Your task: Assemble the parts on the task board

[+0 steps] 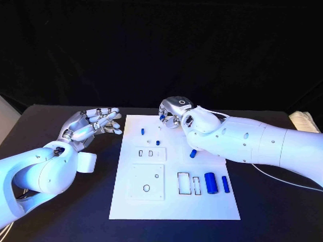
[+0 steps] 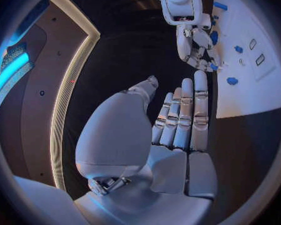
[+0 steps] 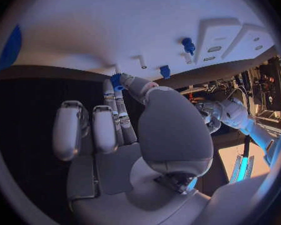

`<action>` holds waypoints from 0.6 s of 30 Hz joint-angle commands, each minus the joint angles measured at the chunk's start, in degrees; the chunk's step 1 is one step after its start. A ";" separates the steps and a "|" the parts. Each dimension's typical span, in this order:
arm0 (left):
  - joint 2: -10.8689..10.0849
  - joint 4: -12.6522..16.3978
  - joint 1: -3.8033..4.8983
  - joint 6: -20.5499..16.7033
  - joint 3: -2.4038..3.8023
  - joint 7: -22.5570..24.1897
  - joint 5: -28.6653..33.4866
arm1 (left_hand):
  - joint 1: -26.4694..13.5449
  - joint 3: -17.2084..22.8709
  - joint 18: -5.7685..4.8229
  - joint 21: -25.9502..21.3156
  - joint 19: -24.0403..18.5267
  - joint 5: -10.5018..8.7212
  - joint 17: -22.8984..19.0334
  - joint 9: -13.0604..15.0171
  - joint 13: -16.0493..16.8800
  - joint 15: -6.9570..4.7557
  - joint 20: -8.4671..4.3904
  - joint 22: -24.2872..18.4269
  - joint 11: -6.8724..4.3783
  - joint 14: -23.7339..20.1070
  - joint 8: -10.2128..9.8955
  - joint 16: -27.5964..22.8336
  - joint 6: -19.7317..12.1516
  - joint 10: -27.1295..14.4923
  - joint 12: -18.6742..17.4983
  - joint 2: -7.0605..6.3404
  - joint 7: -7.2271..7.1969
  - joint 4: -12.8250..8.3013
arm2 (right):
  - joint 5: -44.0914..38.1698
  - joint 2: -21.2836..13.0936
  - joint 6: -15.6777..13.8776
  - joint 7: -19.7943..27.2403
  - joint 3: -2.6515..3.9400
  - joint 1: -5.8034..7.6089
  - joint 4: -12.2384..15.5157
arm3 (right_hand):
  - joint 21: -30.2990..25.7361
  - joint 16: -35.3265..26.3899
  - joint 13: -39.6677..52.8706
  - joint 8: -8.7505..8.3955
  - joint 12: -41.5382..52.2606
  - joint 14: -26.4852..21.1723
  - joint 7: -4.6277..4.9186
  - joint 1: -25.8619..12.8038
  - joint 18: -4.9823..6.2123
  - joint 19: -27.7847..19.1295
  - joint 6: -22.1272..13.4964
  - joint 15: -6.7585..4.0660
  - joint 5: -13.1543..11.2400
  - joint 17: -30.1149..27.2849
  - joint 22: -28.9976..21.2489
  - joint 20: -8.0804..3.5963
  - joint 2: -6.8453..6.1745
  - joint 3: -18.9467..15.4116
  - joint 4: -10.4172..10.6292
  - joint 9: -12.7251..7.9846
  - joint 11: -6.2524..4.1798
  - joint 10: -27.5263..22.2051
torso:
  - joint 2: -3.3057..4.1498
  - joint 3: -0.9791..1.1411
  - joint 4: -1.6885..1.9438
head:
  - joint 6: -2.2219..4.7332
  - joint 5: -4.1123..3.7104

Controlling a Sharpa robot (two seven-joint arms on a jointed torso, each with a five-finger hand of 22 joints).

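We judged the small blue part light, stiff and slippery, best pinched by its sides as our right hand did at the task board's far edge, while our left hand hung beside it, fingers apart.

- One white task board.
- Six blue parts visible on or above it.
- Two hands: left hand, right hand.

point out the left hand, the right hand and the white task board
left hand (image 1: 95,123), head view, on the middle of the hand
right hand (image 1: 174,108), head view, on its back
task board (image 1: 174,204), head view, on a bare near part
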 commanded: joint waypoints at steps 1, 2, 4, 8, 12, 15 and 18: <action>0.05 0.03 0.11 1.14 0.05 0.24 -0.24 | 0.18 0.13 0.48 0.37 -0.26 0.24 0.07 -0.08 -0.04 -0.15 0.01 0.05 0.01 -0.39 -0.34 0.29 0.16 0.09 -0.39 -0.18 0.54 -0.18 | -1.37 -0.16 -0.48 -0.93 -0.18 -0.27 0.16 | 0.16 0.23 0.07 0.40 0.14 1.91 -0.25 0.34 -0.73 0.10 0.00 0.08 0.18 0.06 0.05 0.15 0.66 0.12 -0.01 1.25 -0.48 -0.05 | 0.02 -0.04 0.01 | 0.05 0.00; 0.05 0.03 0.11 1.14 0.05 0.24 -0.24 | 0.18 0.13 0.48 0.37 -0.26 0.24 0.07 -0.08 -0.04 -0.15 0.01 0.05 0.01 -0.39 -0.34 0.29 0.16 0.09 -0.39 -0.18 0.54 -0.18 | -1.43 -0.17 -0.65 -0.98 -0.18 -0.28 0.19 | 0.16 0.23 0.07 0.40 0.14 1.91 -0.25 0.34 -0.73 0.10 0.00 0.08 0.18 0.06 0.05 0.15 0.66 0.12 -0.01 1.25 -0.48 -0.05 | 0.02 -0.04 0.01 | 0.05 0.00; 0.03 0.02 0.11 1.16 0.05 0.23 -0.24 | 0.18 0.13 0.48 0.37 -0.26 0.24 0.07 -0.08 -0.04 -0.15 0.01 0.05 0.01 -0.39 -0.34 0.29 0.16 0.09 -0.39 -0.18 0.54 -0.18 | -1.58 -0.22 -1.06 -1.09 -0.18 -0.28 0.28 | 0.14 0.28 0.07 0.41 0.14 1.92 -0.26 0.33 -0.72 0.08 0.00 0.08 0.19 0.14 0.01 0.16 0.62 0.12 -0.02 1.27 -0.48 -0.05 | 0.03 -0.04 0.03 | 0.07 -0.02; 0.02 -0.02 0.11 1.18 0.05 0.22 -0.24 | 0.18 0.13 0.48 0.37 -0.26 0.24 0.07 -0.08 -0.04 -0.15 0.01 0.05 0.01 -0.39 -0.34 0.29 0.16 0.09 -0.39 -0.18 0.54 -0.18 | -1.88 -0.33 -1.77 -1.26 -0.18 -0.29 0.44 | 0.14 0.28 0.07 0.41 0.14 1.92 -0.26 0.33 -0.72 0.08 0.00 0.08 0.19 0.14 0.01 0.16 0.62 0.12 -0.02 1.27 -0.48 -0.05 | 0.04 -0.04 0.03 | 0.06 0.00; -0.01 -0.06 0.11 1.21 0.05 0.21 -0.24 | 0.18 0.13 0.48 0.37 -0.26 0.24 0.07 -0.08 -0.04 -0.15 0.01 0.05 0.01 -0.39 -0.34 0.29 0.16 0.09 -0.39 -0.18 0.54 -0.18 | -2.20 -0.50 -2.31 -1.40 -0.17 -0.30 0.68 | 0.08 0.26 0.06 0.42 0.14 1.91 -0.26 0.30 -0.70 0.04 -0.01 0.09 0.22 0.10 -0.06 0.16 0.56 0.12 -0.03 1.31 -0.47 -0.08 | 0.06 -0.02 0.04 | 0.08 0.02; -0.02 -0.08 0.11 1.22 0.04 0.19 -0.24 | 0.18 0.13 0.48 0.37 -0.26 0.24 0.07 -0.08 -0.04 -0.15 0.01 0.05 0.01 -0.39 -0.34 0.29 0.16 0.09 -0.39 -0.18 0.54 -0.18 | -2.33 -0.62 -2.47 -1.43 -0.17 -0.30 0.82 | 0.08 0.26 0.06 0.42 0.14 1.91 -0.26 0.30 -0.70 0.04 -0.01 0.09 0.22 0.10 -0.06 0.16 0.56 0.12 -0.03 1.31 -0.47 -0.08 | 0.06 -0.05 0.04 | 0.06 0.01; -0.02 -0.09 0.11 1.24 0.04 0.18 -0.24 | 0.18 0.13 0.48 0.37 -0.26 0.24 0.07 -0.08 -0.04 -0.15 0.01 0.05 0.01 -0.39 -0.34 0.29 0.16 0.09 -0.39 -0.18 0.54 -0.18 | -2.41 -0.83 -2.67 -1.41 -0.16 -0.31 1.08 | 0.16 0.29 0.06 0.44 0.14 1.91 -0.26 0.29 -0.72 0.07 -0.01 0.09 0.28 0.13 0.06 0.17 0.52 0.14 -0.04 1.34 -0.48 -0.09 | 0.07 -0.07 0.04 | 0.01 -0.03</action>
